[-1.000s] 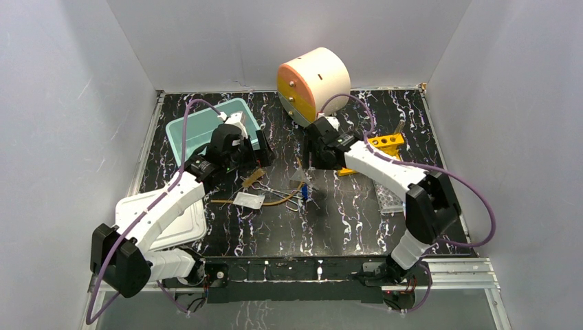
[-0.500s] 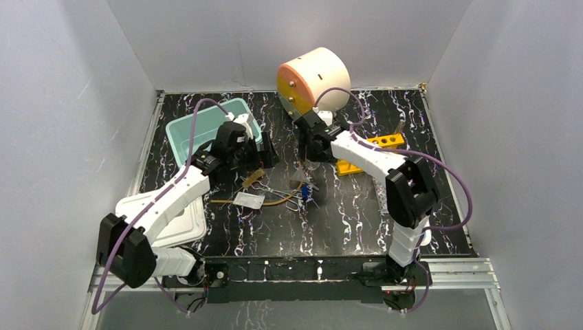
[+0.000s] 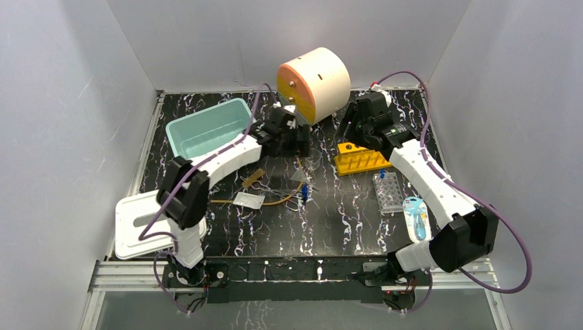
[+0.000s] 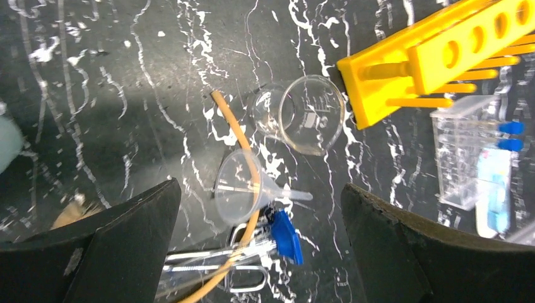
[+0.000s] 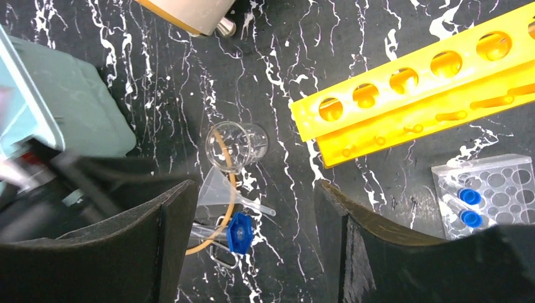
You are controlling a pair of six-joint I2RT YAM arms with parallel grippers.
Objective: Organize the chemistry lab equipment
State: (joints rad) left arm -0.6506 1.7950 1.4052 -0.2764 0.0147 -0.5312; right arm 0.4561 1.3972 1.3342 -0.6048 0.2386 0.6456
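The loose equipment lies in a pile at mid-table: a clear funnel (image 3: pixel 302 176) (image 4: pixel 243 186) (image 5: pixel 217 186), a blue-capped tube (image 3: pixel 304 193) (image 5: pixel 240 231), metal forceps (image 3: pixel 291 200) (image 4: pixel 235 270), a brown brush (image 3: pixel 253 177) and a white packet (image 3: pixel 248 200). A yellow holed rack (image 3: pixel 361 159) (image 5: pixel 410 95) and a clear well plate (image 3: pixel 388 191) (image 5: pixel 486 192) sit to the right. My left gripper (image 3: pixel 291 141) (image 4: pixel 260 208) hangs open above the funnel, holding nothing. My right gripper (image 3: pixel 355 128) (image 5: pixel 255 214) is open and empty, high over the rack's left end.
A small glass beaker (image 4: pixel 303 113) (image 5: pixel 236 145) and orange tubing (image 4: pixel 233 145) lie by the funnel. A teal bin (image 3: pixel 206 127) stands back left, its white lid (image 3: pixel 148 220) front left. A cream and orange cylinder (image 3: pixel 313 82) stands at the back. A blue-and-white packaged item (image 3: pixel 416 217) lies right.
The left arm has swung right from the teal bin to the table's middle. The right arm has pulled back from the middle to the back right, above the rack.
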